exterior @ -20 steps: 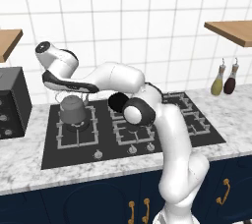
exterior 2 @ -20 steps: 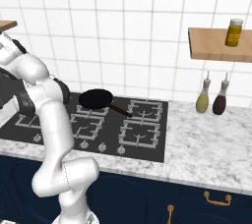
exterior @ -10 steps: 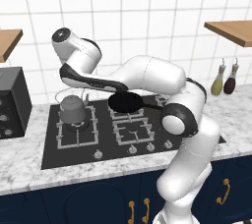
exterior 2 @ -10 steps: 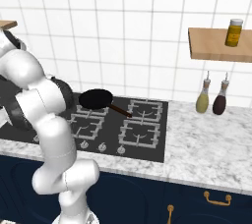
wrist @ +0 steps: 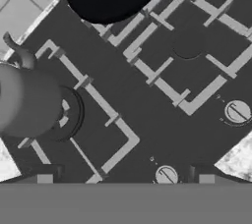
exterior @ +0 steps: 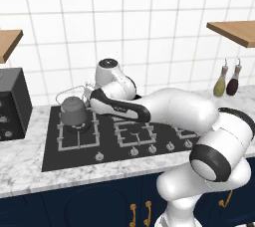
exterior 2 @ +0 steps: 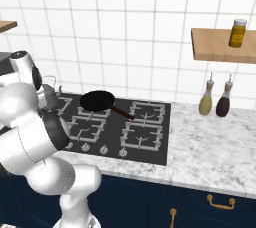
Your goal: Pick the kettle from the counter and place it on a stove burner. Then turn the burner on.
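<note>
The small grey kettle [exterior: 73, 110] stands upright on the large left stove burner [exterior: 78, 130], inside its grey grate. In the hand view the kettle [wrist: 27, 102] is at the left edge, over the burner's black rings [wrist: 70, 113]. My gripper [wrist: 125, 176] is open, its two tips wide apart with nothing between them. It hovers over the stove just right of the kettle and does not touch it. From the left base view the gripper [exterior: 98, 99] hangs close beside the kettle's wire handle. My arm hides most of the kettle [exterior 2: 50, 95] in the right base view.
A black frying pan [exterior 2: 98, 100] sits on the back middle burner. Round knobs [exterior: 134, 151] line the stove's front edge. A dark appliance [exterior: 11, 102] stands on the marbled counter [exterior: 25, 159] at the left, two bottles [exterior: 226, 81] at the right.
The arm has swung and the hand has moved from above the kettle to its right side. The kettle stays on the burner. The jaws remain wide.
</note>
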Motion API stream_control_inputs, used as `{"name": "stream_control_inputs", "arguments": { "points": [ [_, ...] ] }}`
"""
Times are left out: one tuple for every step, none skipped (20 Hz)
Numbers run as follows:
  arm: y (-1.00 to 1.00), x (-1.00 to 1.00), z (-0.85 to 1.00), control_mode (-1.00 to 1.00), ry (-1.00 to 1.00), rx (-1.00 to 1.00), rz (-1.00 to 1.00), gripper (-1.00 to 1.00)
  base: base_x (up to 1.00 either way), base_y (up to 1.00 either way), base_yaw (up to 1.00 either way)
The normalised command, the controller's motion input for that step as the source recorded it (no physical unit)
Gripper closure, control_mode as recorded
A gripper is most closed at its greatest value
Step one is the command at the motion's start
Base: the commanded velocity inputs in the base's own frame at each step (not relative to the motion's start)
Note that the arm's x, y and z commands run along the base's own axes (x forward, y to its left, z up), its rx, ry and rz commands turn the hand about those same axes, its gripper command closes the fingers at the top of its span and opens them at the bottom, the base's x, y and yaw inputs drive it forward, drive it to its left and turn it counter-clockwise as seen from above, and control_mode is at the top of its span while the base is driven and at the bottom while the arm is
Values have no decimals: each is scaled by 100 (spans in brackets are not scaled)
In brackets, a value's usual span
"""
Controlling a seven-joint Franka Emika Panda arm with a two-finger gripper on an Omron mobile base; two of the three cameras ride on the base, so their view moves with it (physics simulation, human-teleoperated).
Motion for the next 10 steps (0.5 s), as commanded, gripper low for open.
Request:
{"name": "stream_control_inputs", "arguments": {
  "points": [
    [0, -5, -100, -100, 24, 0, 92, -100, 0, 0, 0],
    [0, 0, -99, -100, 25, 0, 93, -100, 0, 0, 0],
    [5, -1, -74, -100, 26, 0, 87, -100, 0, 0, 0],
    [49, 0, -73, -100, 27, -4, 72, -100, 0, 0, 0],
    [70, 0, -78, -100, 25, -10, 62, -100, 0, 0, 0],
    [52, -6, -56, -100, 13, -17, 32, -100, 0, 0, 0],
    [37, 0, -36, -100, 13, -15, 17, -100, 0, 0, 0],
    [43, 0, -37, -100, 19, -19, 11, -100, 0, 0, 0],
    [31, -32, -68, -100, 14, -27, 11, -100, 0, 0, 0],
    [16, -50, -73, -100, 18, -29, 9, -100, 0, 0, 0]
  ]
}}
